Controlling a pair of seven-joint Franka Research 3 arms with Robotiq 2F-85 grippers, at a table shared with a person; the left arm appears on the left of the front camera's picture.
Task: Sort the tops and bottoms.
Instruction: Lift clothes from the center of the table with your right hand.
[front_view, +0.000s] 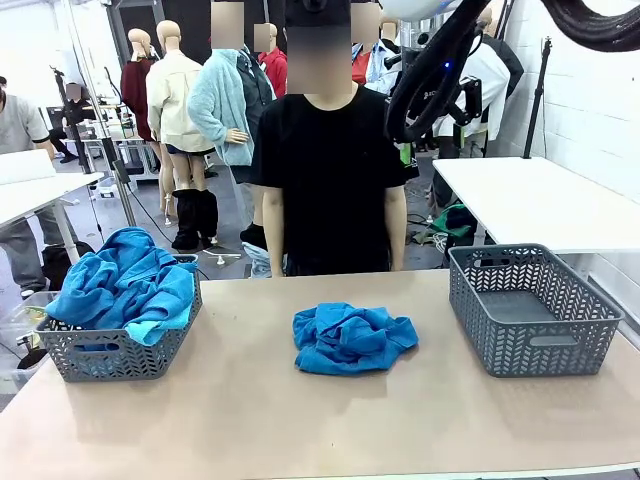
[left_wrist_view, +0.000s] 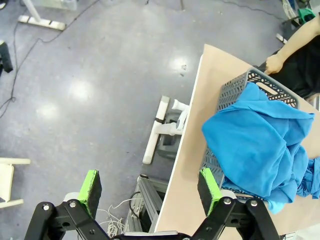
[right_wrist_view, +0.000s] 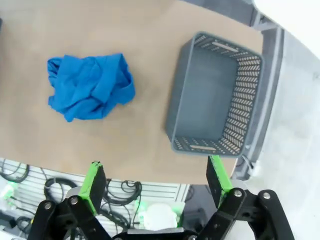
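front cam across table (front_view: 300, 420), wrists high overhead (both downward)

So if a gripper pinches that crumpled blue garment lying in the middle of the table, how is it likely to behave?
The blue garment lies bunched in soft folds, so it is probably floppy: lifted from one point, it would likely unfurl and hang. It looks like thin fabric, so probably light. Pushed, it would more likely bunch or drag across the table than roll.

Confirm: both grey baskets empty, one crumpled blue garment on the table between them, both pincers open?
Not quite. The front view shows the left grey basket heaped with blue garments. The right grey basket is empty, one crumpled blue garment lies between them, and both pincers are open.
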